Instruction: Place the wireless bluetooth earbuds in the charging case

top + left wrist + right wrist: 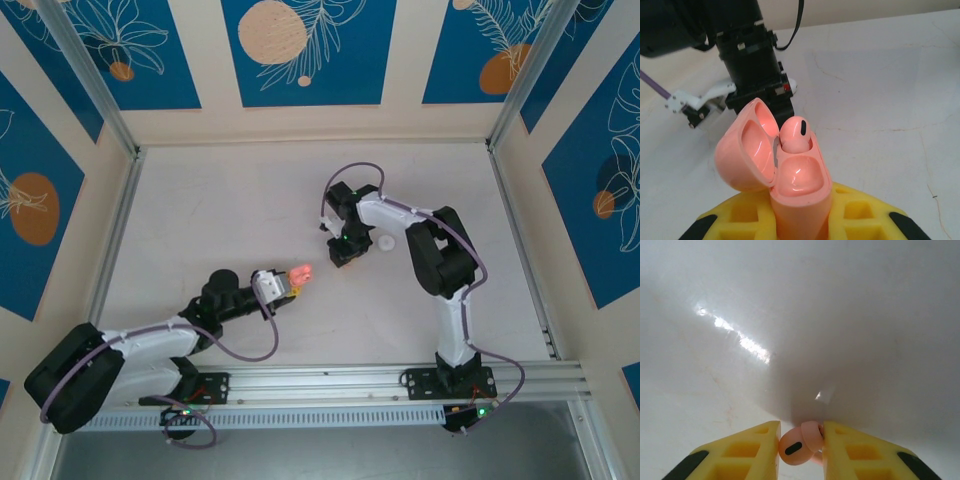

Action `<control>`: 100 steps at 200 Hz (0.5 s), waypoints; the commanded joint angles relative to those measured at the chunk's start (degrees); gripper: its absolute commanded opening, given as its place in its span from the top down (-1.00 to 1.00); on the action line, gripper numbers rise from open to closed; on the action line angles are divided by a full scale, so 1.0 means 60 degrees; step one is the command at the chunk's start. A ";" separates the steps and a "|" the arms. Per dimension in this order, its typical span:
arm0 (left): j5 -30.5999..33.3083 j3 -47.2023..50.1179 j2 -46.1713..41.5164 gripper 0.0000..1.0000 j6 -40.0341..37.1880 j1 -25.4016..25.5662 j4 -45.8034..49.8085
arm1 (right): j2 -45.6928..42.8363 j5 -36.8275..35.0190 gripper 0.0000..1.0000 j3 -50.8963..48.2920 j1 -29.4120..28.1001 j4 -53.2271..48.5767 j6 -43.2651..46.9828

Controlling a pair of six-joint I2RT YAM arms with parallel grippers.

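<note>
At the middle of the table, left gripper clamps the open charging case; right gripper pinches a round earbud that could slip.

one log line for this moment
left fingers: shut on charging case, lid open | seated earbud: one in case | right fingers: shut on second earbud

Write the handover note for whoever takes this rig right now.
Left gripper: shut on the salmon-pink plastic charging case, lid open.
Right gripper: shut on a small pale-pink earbud.
Done: a second pink earbud sits in the case.
Still to do: seat the held earbud in the empty socket beside it.
</note>
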State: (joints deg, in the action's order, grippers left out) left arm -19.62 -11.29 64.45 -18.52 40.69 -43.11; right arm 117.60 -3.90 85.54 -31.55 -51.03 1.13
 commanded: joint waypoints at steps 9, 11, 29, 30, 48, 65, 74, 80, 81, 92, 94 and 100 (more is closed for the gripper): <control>0.0136 -0.0170 0.0587 0.79 0.0101 0.0089 -0.0980 | -0.1242 0.0830 0.48 -0.0802 0.0365 0.1351 -0.1176; 0.0146 -0.0169 0.0617 0.79 0.0118 0.0096 -0.1027 | -0.1281 0.0878 0.48 -0.0855 0.0384 0.1421 -0.1226; 0.0202 -0.0241 0.0871 0.80 0.0180 0.0118 -0.1257 | -0.1686 0.1165 0.48 -0.1341 0.0547 0.2047 -0.1812; 0.0212 -0.0242 0.0873 0.80 0.0176 0.0118 -0.1269 | -0.1708 0.1171 0.48 -0.1375 0.0559 0.2082 -0.1842; 0.0305 -0.0323 0.1013 0.81 0.0170 0.0146 -0.1294 | -0.2128 0.1435 0.48 -0.1939 0.0693 0.2795 -0.2444; 0.0526 -0.0373 0.1104 0.80 0.0178 0.0176 -0.1353 | -0.2563 0.1814 0.48 -0.2518 0.0817 0.3599 -0.3039; 0.0646 -0.0375 0.1160 0.81 0.0175 0.0177 -0.1423 | -0.2812 0.1967 0.48 -0.2841 0.0884 0.4062 -0.3376; 0.0749 -0.0375 0.1203 0.81 0.0214 0.0191 -0.1507 | -0.2949 0.2056 0.48 -0.3004 0.0914 0.4314 -0.3542; 0.0771 -0.0375 0.1208 0.81 0.0222 0.0191 -0.1519 | -0.3001 0.2089 0.48 -0.3075 0.0931 0.4402 -0.3612; 0.0919 -0.0389 0.1309 0.80 0.0306 0.0205 -0.1717 | -0.3314 0.2203 0.48 -0.3429 0.0994 0.4940 -0.3995; 0.0953 -0.0389 0.1332 0.80 0.0327 0.0206 -0.1753 | -0.3371 0.2221 0.48 -0.3493 0.0995 0.5042 -0.4055; 0.1042 -0.0389 0.1396 0.80 0.0380 0.0220 -0.1878 | -0.3524 0.2269 0.48 -0.3651 0.1003 0.5291 -0.4197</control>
State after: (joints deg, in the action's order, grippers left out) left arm -16.25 -12.08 71.57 -17.96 41.15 -49.45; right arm 101.14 5.17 67.40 -26.11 -28.99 -16.67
